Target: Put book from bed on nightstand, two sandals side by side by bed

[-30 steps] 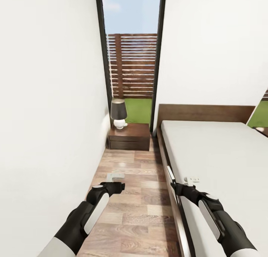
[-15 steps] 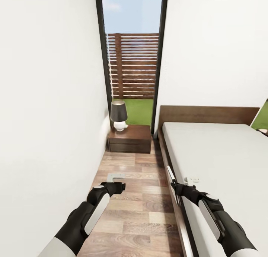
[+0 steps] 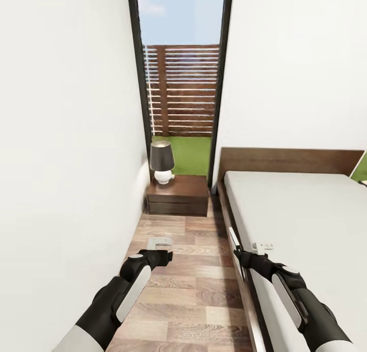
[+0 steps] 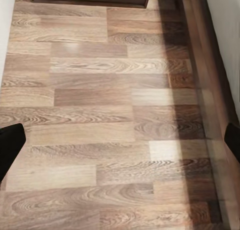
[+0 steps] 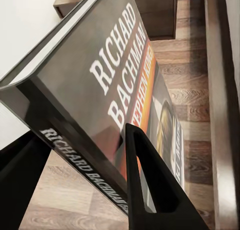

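My right gripper (image 3: 239, 250) is shut on the book (image 5: 115, 90), a thin glossy volume with white lettering and an orange band. One black finger (image 5: 150, 190) presses on its cover. In the head view the book (image 3: 233, 238) shows edge-on above the bed's wooden side rail. The dark-brown nightstand (image 3: 178, 195) with its dark-shaded lamp (image 3: 162, 160) stands ahead at the end of the aisle, well beyond both grippers. My left gripper (image 3: 159, 247) hangs open over the plank floor (image 4: 115, 105), with nothing between its fingertips (image 4: 10, 147). The sandals are out of view.
The bed (image 3: 306, 224) with its grey mattress runs along the right, its headboard (image 3: 290, 160) against the far wall. A white wall (image 3: 66, 163) closes the left side, leaving a narrow floor aisle. A tall window (image 3: 181, 86) shows a slatted fence behind the nightstand.
The whole view has shifted: the camera has come a little nearer to the nightstand and headboard. Both arms keep their pose, and the book stays in the right gripper.
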Available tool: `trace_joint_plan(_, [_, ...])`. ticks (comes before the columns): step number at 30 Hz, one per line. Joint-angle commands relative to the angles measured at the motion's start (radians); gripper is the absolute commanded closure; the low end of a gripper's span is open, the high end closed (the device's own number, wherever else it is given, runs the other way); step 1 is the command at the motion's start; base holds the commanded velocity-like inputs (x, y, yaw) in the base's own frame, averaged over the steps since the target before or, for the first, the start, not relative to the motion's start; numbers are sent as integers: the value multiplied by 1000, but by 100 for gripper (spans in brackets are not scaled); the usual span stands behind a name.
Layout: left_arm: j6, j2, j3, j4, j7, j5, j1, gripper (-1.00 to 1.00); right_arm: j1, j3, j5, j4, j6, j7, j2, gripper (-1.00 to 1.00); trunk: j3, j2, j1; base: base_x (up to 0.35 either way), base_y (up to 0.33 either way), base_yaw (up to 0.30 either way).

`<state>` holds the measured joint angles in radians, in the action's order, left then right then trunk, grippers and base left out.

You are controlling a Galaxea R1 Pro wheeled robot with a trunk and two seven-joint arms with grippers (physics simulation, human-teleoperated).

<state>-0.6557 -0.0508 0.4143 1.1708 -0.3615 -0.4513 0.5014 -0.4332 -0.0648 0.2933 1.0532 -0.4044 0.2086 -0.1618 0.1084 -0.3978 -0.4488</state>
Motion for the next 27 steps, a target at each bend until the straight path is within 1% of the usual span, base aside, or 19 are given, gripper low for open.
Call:
trace_joint_plan(1, [-2, 0, 2, 1, -10, -10, 1, -100, -1, -1, 7, 2, -5, 0, -1, 100, 2, -2, -1, 333, 0, 0])
trace_joint_plan(22, [-2, 0, 4, 1, -10, -10, 1, -100, 0, -1, 7, 3, -5, 0, -1, 100, 2, -2, -1, 334, 0, 0])
trace_joint_plan(27, [-2, 0, 4, 1, -10, -10, 1, -100, -1, -1, 7, 28, -9, 0, 0, 100, 2, -2, -1, 334, 0, 0])
